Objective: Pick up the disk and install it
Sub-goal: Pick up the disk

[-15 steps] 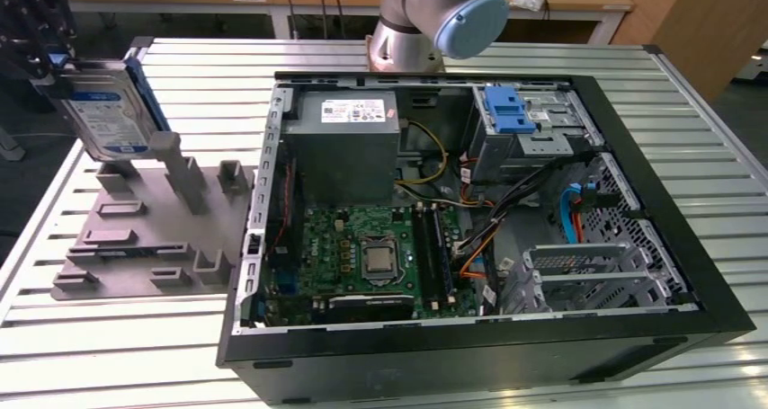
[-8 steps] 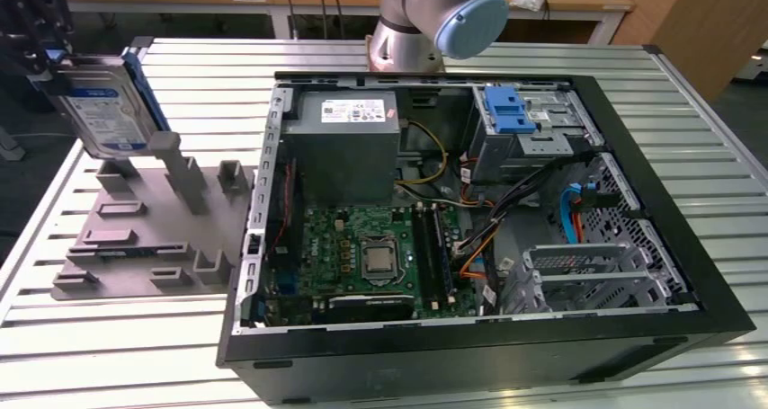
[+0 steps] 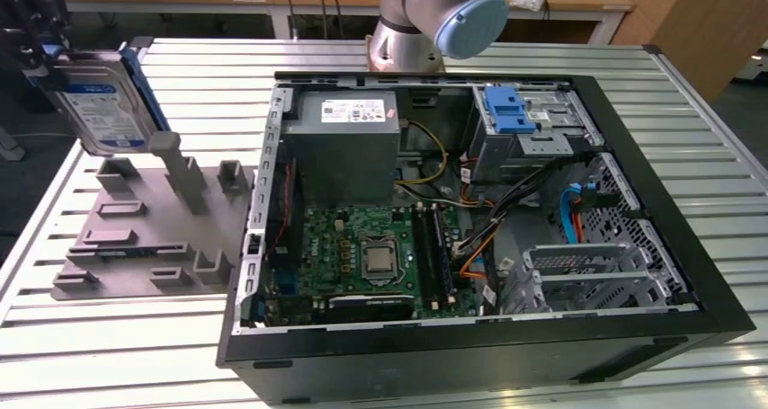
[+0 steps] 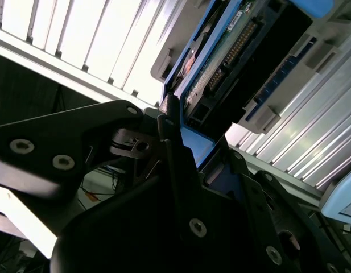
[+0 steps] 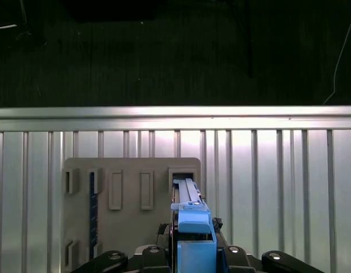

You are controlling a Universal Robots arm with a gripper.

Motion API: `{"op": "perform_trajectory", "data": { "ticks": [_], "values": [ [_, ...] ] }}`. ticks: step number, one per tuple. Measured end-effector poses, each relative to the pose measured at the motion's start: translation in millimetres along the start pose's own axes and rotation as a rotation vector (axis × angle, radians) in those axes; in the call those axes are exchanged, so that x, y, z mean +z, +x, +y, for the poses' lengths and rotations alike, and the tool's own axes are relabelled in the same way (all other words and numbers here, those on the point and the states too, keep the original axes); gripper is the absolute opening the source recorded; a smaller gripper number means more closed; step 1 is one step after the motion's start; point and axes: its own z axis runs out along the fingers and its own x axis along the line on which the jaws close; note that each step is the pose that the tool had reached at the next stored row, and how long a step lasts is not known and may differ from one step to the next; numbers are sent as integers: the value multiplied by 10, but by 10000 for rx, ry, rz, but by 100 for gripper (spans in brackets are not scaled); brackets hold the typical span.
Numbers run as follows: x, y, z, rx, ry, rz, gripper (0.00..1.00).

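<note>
Disk (image 3: 111,103) seemingly clamped in narrowed gripper (image 3: 49,57), hanging on edge below it with long axis near vertical, just clear above grey holder (image 3: 132,236), with open computer case (image 3: 672,202) lying off toward the exterior view's right.

slatted tbl (image 3: 708,148) | on it — open PC case (image 3: 480,353) | grey holder plate (image 3: 132,240)
</note>
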Motion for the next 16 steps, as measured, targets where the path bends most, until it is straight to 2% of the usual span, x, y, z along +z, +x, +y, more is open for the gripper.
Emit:
{"op": "perform_trajectory", "data": {
  "ticks": [16],
  "values": [
    [-116, 0, 3, -1, 2, -1, 36]
  ]
}}
